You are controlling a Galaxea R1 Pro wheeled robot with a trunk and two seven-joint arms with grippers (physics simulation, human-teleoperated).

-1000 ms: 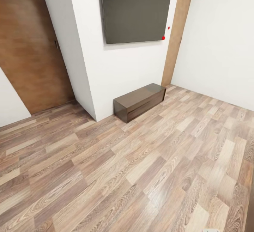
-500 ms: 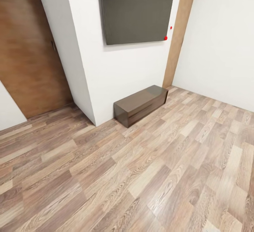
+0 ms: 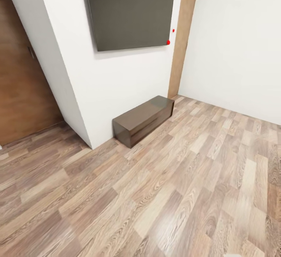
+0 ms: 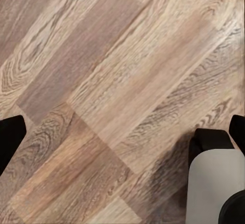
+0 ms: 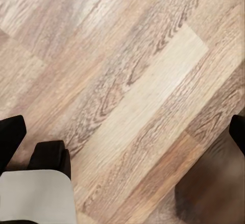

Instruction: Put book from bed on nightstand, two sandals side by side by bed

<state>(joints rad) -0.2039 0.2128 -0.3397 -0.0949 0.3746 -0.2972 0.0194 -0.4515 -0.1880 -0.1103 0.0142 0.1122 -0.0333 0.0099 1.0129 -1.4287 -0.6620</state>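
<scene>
Wall panel [image 3: 130, 11]: dark, hung above the cabinet.
Long low cabinet [image 3: 143, 120]: dark wood, stood against the wall.
Door [image 3: 21, 89]: brown.

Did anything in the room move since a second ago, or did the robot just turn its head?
Only the camera moved: the whole view slid left, so less of the brown door shows. The long low cabinet still sits against the wall under the dark wall panel. Both grippers, left and right, are open over the floor.
</scene>
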